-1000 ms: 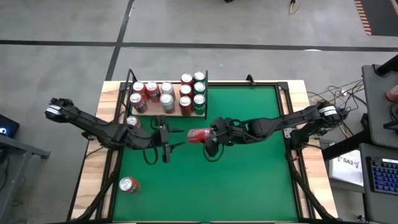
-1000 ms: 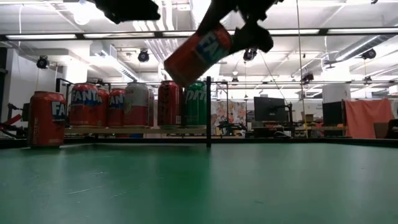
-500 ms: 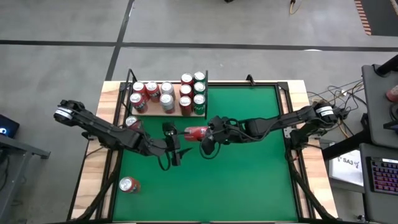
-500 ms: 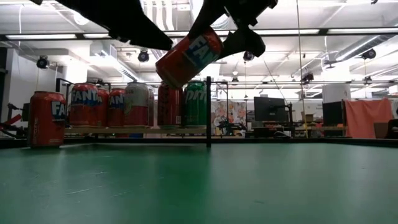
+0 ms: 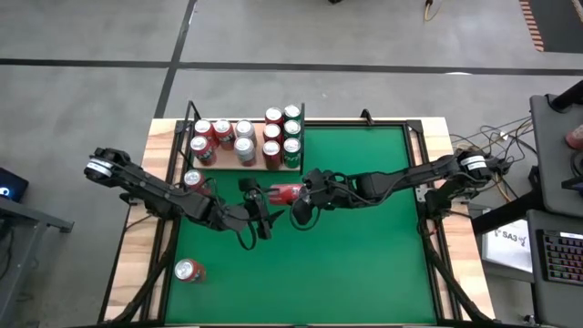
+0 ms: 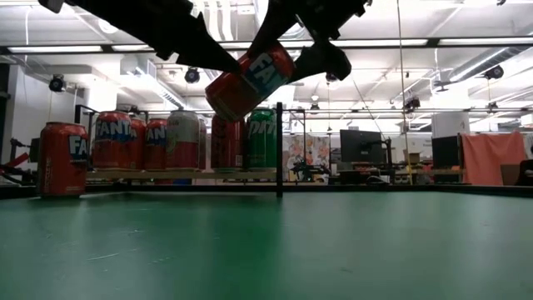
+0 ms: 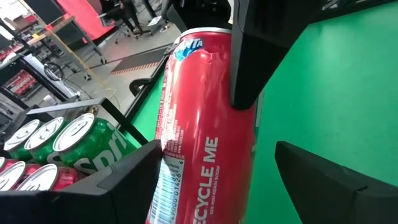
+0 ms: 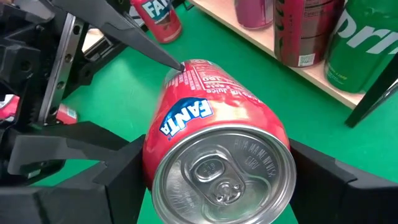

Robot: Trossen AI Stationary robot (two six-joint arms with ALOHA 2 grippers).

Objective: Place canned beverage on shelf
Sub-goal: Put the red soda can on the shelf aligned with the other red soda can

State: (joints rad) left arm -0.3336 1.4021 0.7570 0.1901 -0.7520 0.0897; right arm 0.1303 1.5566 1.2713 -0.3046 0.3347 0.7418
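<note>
Showing off a red Fanta can with blue-and-white logo, silver top. Sitting behind on pale wood shelf: red, silver, green cans, one probably Sprite. Covering the table: bright green felt.

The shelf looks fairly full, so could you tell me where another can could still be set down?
On the shelf, cans crowd the left block and the right-hand columns; a narrow bare strip runs between them. The green felt is bare right of both grippers and along the near side, apart from one can at the near left. The middle is crowded: the right gripper holds the red can, left gripper beside it.
</note>
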